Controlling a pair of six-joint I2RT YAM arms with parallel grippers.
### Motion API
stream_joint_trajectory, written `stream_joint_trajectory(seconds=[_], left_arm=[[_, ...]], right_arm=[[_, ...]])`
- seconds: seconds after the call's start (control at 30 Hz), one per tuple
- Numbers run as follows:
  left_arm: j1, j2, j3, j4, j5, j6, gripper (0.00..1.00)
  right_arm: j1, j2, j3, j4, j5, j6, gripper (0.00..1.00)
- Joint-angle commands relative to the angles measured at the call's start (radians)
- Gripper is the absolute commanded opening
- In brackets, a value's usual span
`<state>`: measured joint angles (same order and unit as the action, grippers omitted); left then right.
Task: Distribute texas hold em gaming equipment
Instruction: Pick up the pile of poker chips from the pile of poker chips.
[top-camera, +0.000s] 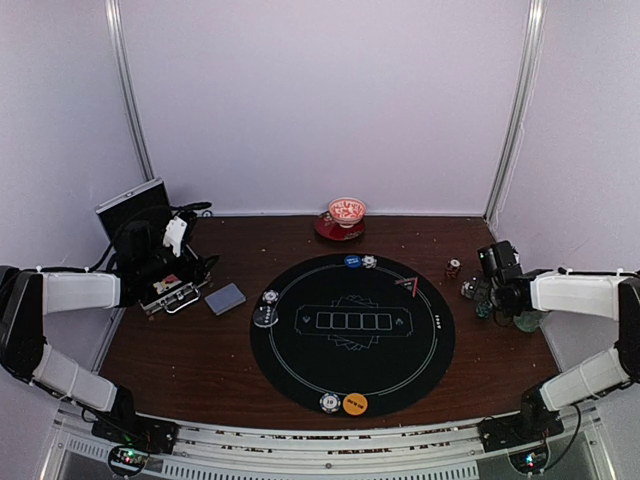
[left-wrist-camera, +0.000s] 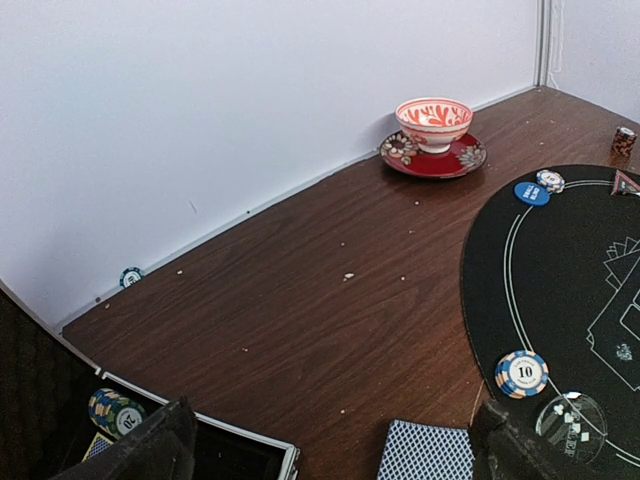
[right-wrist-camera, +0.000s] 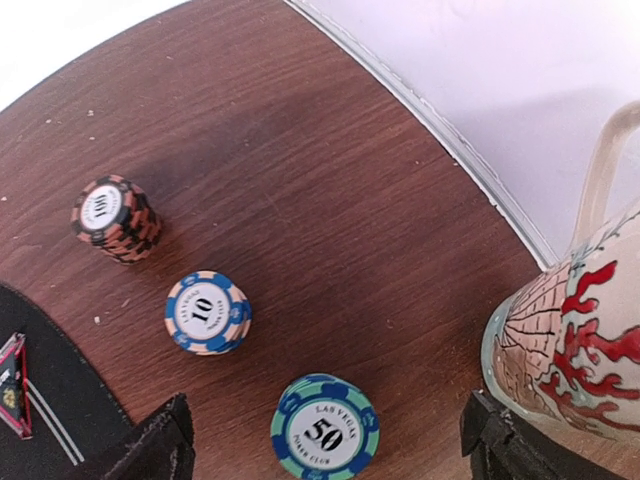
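Top view, equipment: we find the card deck (top-camera: 225, 298) left of the black mat (top-camera: 300, 372), beside the open case (top-camera: 130, 210); marker discs (top-camera: 355, 404) and chips (top-camera: 329, 402) sit at the mat's rim.
Left wrist, claw: the left gripper (left-wrist-camera: 330, 462) is spread wide and empty. Cards are thin and slick, so pinch them across the long edges.
Left wrist, containers: the case holds striped chips (left-wrist-camera: 115, 412); the bowl (left-wrist-camera: 434, 118) on its saucer (left-wrist-camera: 405, 152) shows us its red-patterned inside.
Right wrist, claw: the right gripper (right-wrist-camera: 325, 468) straddles the 50 stack (right-wrist-camera: 324, 425), fingers apart. Chips look stiff, dense and likely to shear; grip them low.

Pale lilac walls (top-camera: 320, 100) (metal strips (top-camera: 130, 90) at the corners) enclose a dark wooden table (top-camera: 200, 350).
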<state>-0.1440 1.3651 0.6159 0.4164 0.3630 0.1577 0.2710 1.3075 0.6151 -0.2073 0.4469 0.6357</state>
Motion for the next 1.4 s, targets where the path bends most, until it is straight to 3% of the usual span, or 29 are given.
stream_joint_trajectory(seconds=[0.0,0.43,0.8,1.37], left_arm=[[0.0,-0.012,0.023,0.015,0.019,-0.001,0.98],[0.0,-0.017,0.021,0.018,0.019,-0.004,0.98],[0.001,-0.017,0.021,0.019,0.02,-0.003,0.98],[0.0,-0.017,0.021,0.018,0.021,-0.004,0.98]], right_arm=[[-0.034,0.051,-0.014,0.056,-0.025,0.022,0.92],[-0.058,0.071,-0.04,0.09,-0.044,0.026,0.73],[-0.06,0.105,-0.039,0.1,-0.069,0.023,0.69],[-0.061,0.114,-0.041,0.106,-0.085,0.018,0.52]])
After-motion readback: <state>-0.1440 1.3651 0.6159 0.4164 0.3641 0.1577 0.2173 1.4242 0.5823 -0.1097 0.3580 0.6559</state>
